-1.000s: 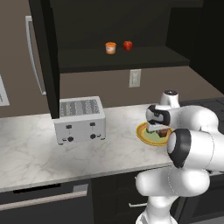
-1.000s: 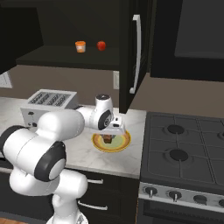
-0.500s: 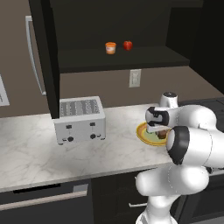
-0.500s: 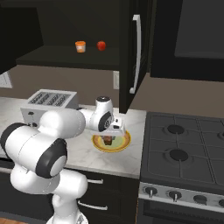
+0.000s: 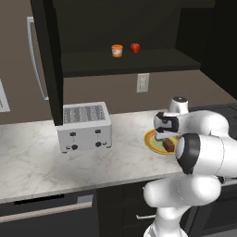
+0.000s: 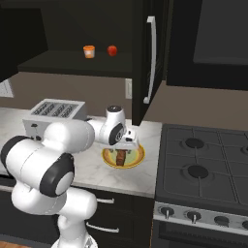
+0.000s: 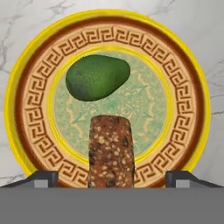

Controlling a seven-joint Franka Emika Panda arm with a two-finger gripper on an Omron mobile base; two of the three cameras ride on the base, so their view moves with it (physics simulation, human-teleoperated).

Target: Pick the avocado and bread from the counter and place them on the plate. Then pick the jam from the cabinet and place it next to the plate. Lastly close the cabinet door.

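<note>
The plate (image 7: 192,87) lies on the white marble counter (image 5: 32,162). On it rest the dark green avocado (image 7: 98,76) and the reddish-brown bread (image 7: 110,151). My gripper (image 7: 111,178) hovers just above the plate, open, its two tips wide apart on either side of the bread without touching it. From the base views, the gripper (image 5: 165,136) sits over the plate (image 5: 150,140) with the bread (image 5: 169,145) below it. The orange jam (image 5: 117,50) stands on the shelf of the open cabinet (image 5: 139,65). The cabinet door (image 6: 145,58) stands swung open.
A red round fruit (image 5: 135,47) sits beside the jam on the shelf. A silver toaster (image 5: 84,126) stands on the counter left of the plate. A black stove (image 6: 203,164) lies right of the counter. A wall outlet (image 5: 142,82) is behind the plate.
The jaws have opened and let go of the bread, which now rests on the plate. The arm has hardly moved.
</note>
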